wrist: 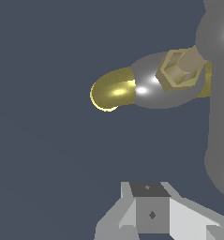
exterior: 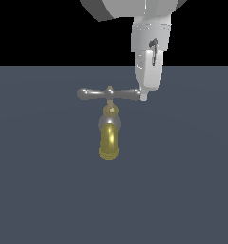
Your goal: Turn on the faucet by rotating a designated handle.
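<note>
A white robot arm (exterior: 151, 35) reaches down from above to a small faucet (exterior: 109, 126) standing alone on a flat slate-grey surface (exterior: 39, 190) under a black backdrop. The faucet sits near the middle of the exterior view, its brass-gold spout (exterior: 109, 143) curving down toward the camera below a grey neck (exterior: 108, 121). Across its top lies the handle (exterior: 108, 93), a glossy silver crossbar with rounded ends and a small central knob, level and wider than the spout. The gripper (exterior: 144, 95) hangs at the crossbar's end on the exterior view's right, its white fingertip (exterior: 143, 96) touching or just beside that bulbous end; only one finger can be made out there, and the contact itself is too small to confirm. Seen from the wrist, the pale grey finger bases (wrist: 151, 213) sit below the gold spout (wrist: 111, 91) and a brass hex fitting (wrist: 179, 70), with the blurred grey bulk of the handle (wrist: 219, 103) close alongside. Nothing shows between the fingers, yet how wide the claw stands cannot be told from either view
</note>
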